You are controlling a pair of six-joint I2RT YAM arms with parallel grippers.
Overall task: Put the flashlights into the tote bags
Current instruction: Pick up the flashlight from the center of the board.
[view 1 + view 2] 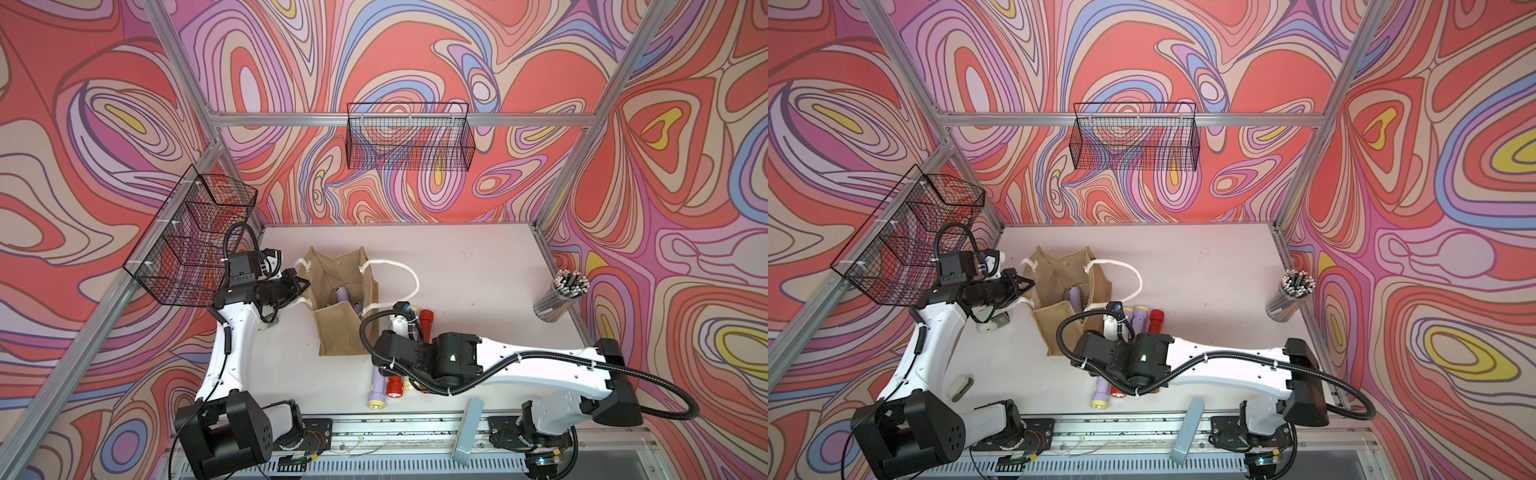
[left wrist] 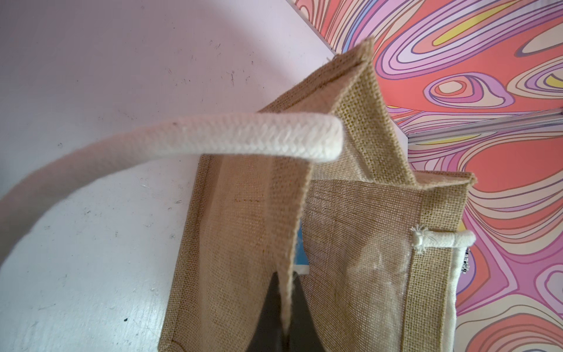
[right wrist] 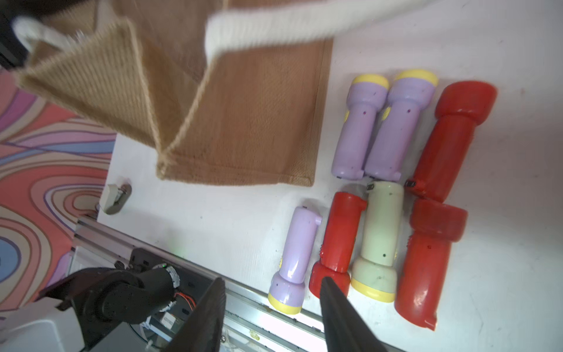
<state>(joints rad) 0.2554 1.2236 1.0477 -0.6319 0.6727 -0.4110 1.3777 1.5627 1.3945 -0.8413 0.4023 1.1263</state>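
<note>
The tan burlap tote bag stands open at the table's left-centre. My left gripper is shut on the edge of its rim, reaching in from the left. A lilac flashlight stands inside the bag. Several more flashlights lie in two rows right of the bag: lilac, red, pale green and a front lilac one. My right gripper hangs open above the front row, holding nothing. My right arm hides it in both top views.
A clear cup of grey rods stands at the right edge. Black wire baskets hang on the left frame and back wall. A grey block leans on the front rail. A small grey part lies by my left arm.
</note>
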